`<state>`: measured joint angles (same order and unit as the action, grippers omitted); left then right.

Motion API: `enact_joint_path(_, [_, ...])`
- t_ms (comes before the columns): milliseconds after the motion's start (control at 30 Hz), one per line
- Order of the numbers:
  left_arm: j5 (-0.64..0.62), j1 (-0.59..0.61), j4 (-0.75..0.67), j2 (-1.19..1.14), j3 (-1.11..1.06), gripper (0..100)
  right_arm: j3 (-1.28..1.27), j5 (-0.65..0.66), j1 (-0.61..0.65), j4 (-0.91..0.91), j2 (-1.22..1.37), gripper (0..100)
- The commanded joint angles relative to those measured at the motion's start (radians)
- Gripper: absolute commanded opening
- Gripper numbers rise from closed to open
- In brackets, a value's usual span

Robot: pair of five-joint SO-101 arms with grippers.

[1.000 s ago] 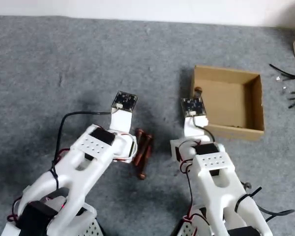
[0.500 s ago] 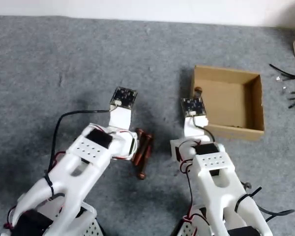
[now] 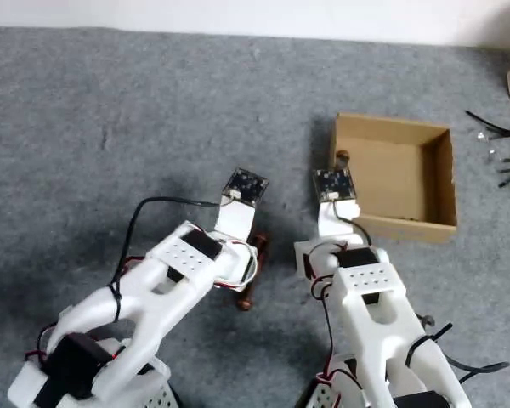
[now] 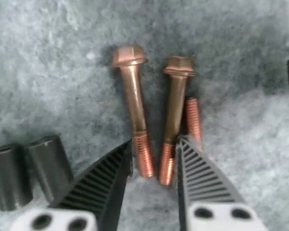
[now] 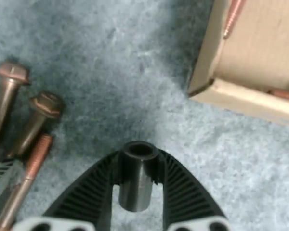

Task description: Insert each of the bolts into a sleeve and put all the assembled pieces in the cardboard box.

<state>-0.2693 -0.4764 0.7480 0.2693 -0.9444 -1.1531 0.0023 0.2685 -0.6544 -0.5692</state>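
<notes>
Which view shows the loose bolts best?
Left wrist view: two bolts lie full-length at the open left pincer, a third partly hidden. The right wrist view crops them at its edge; in the high view the left arm covers most of them.

Left end effector [image 4: 154, 144] agape, right end effector [image 5: 137, 158] tight around sleeve [image 5: 135, 185]

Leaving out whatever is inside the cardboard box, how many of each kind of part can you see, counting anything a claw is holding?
Copper bolts: 3, lying together on the carpet.
Dark sleeves: 3, two loose near the bolts, one sleeve in the right gripper.
Total: 6.
</notes>
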Motion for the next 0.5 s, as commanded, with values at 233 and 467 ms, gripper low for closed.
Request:
enact_joint_path(233, [-0.009, 0.024, -0.006, -0.140, 0.105, 14, 0.005, 0.012, -0.015, 0.021, 0.001, 0.6])
enact_joint_path(467, [-0.009, 0.064, 0.161, -0.234, 0.252, 14, 0.005, 0.012, -0.015, 0.021, 0.001, 0.6])
